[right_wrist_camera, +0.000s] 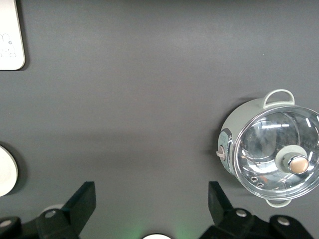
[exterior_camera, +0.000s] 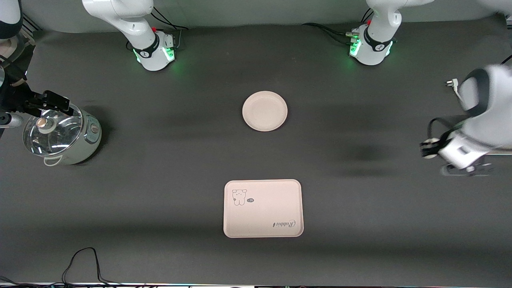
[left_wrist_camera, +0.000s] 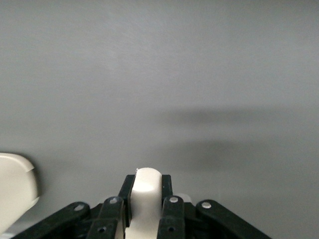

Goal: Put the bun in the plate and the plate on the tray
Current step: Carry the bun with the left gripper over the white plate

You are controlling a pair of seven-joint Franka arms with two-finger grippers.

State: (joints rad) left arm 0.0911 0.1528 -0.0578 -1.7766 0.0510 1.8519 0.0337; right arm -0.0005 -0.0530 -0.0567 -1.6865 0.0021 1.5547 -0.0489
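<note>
The left gripper (left_wrist_camera: 147,199) is clenching the bun (left_wrist_camera: 146,191), a small off-white rounded lump, its two black fingers (left_wrist_camera: 172,211) pressing against the bun's sides, as the left wrist view is showing. In the front view this gripper (exterior_camera: 429,149) is hanging in the air over bare dark table at the left arm's end, blurred, with the bun itself too small and hidden to pick out there. A cream-white rounded edge is sitting at the border of the left wrist view, and which dish it belongs to cannot be told. The plate (exterior_camera: 265,111), round and cream-white with a shallow raised rim, is lying flat near the middle of the table, with nothing on it. The tray (exterior_camera: 263,208), rectangular with rounded corners, a small bear drawing and dark script, is lying flat nearer to the front camera than the plate, well apart from it and roughly in line with it, and is carrying nothing. The right gripper (right_wrist_camera: 152,204) is waiting in the air with its fingers (right_wrist_camera: 82,199) spread wide and nothing between them; in the front view it (exterior_camera: 60,105) is hanging over the rim of a pale green pot (exterior_camera: 64,135) with a glass lid (right_wrist_camera: 279,152) and a round knob, which is standing at the right arm's end of the table. A corner of the tray (right_wrist_camera: 11,35) and an edge of the plate (right_wrist_camera: 6,171) are showing in the right wrist view.
</note>
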